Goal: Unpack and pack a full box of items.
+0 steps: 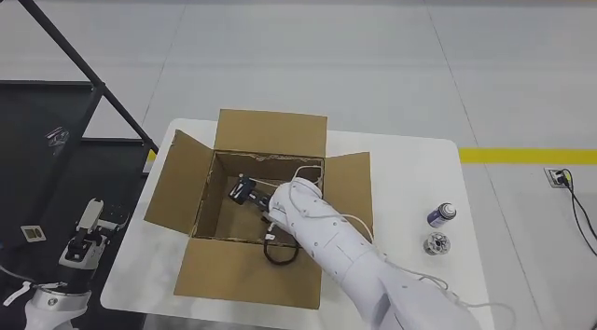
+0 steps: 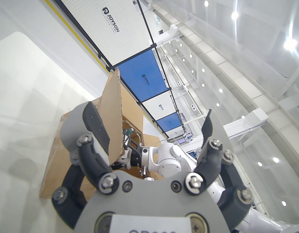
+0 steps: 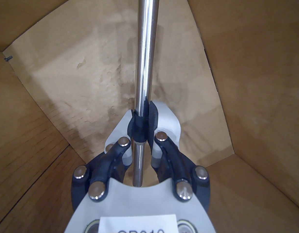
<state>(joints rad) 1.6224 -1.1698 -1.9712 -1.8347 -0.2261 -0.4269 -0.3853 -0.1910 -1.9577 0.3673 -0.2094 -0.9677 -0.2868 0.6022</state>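
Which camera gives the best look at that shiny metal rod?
The right wrist view: the metal rod is close, clamped in the right gripper inside the box. In the top and left wrist views that gripper shows in the box, but the rod is too small to tell.

Bright o/h lamps [image 2: 290, 44], glare on rod [image 3: 145, 49], soft shadows in box [image 3: 66, 78], fisheye edges

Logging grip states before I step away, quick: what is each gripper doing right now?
Left gripper: open, holding nothing.
Right gripper: closed on a metal rod, inside the cardboard box.
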